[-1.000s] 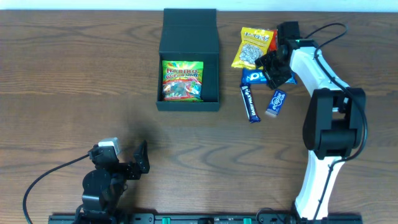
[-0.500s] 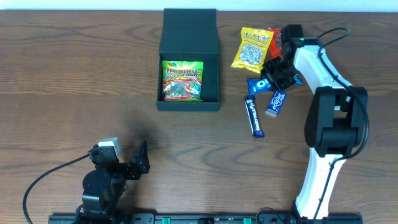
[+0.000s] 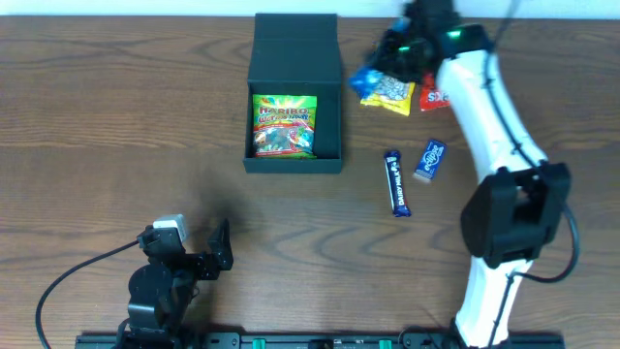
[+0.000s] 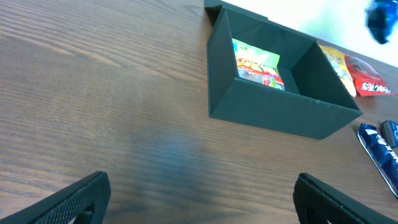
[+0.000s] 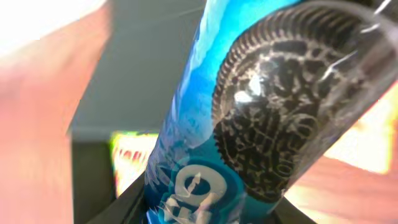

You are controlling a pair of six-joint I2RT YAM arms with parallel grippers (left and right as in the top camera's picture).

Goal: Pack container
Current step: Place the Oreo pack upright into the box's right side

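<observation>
Container: dark green square box (image 3: 295,48) at the far middle of the table, open, its flap lid lying flat behind it.
Inside the container: one bright green packet (image 3: 284,124) reading "HARIBO" in red letters, lying flat against the left wall.
Right gripper (image 3: 395,56): clamped on a blue cookie packet (image 5: 249,124); the overhead view is blurred here.
Cookie packet print: a dark embossed sandwich cookie; the white letters at the lower edge are cut off and cannot be read whole.
Right arm pose: white, stretched from the near right edge across to the far edge, gripper raised just right of the lid, over a yellow packet (image 3: 392,90).
Other snacks: a red packet (image 3: 434,95) beside the yellow one; a long dark blue bar (image 3: 397,182) and a small blue packet (image 3: 430,160) right of the container; their writing is too small to read.
Left gripper (image 4: 202,186): fingers spread wide, holding nothing, low over the table (image 4: 93,93), near-left, well apart from the container.
</observation>
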